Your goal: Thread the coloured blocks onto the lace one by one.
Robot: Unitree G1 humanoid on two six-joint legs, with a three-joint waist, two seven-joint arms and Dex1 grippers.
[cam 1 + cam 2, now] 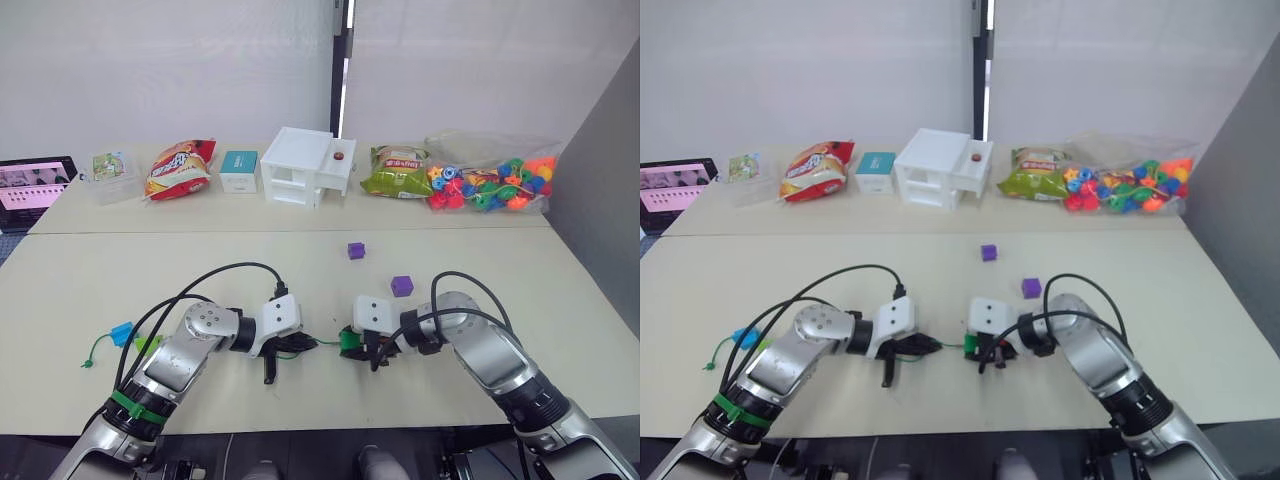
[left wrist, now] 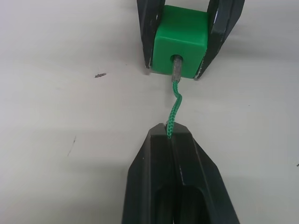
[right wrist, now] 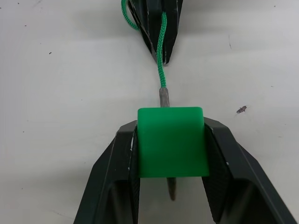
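One green block (image 3: 172, 140) sits clamped in our right gripper (image 3: 171, 186), the lace (image 2: 174, 105) (pinched in our closed left gripper (image 2: 171, 135)) running straight through its hole, tip emerging on our right gripper's side.

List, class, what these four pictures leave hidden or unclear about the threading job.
- Thin green cord lace: in the left wrist view, its length behind the shut left tool is hidden by the black fingers.
- Green cube block: in the right wrist view, its hole is out of sight.
- Clear bag of round beads: beads too small to count.
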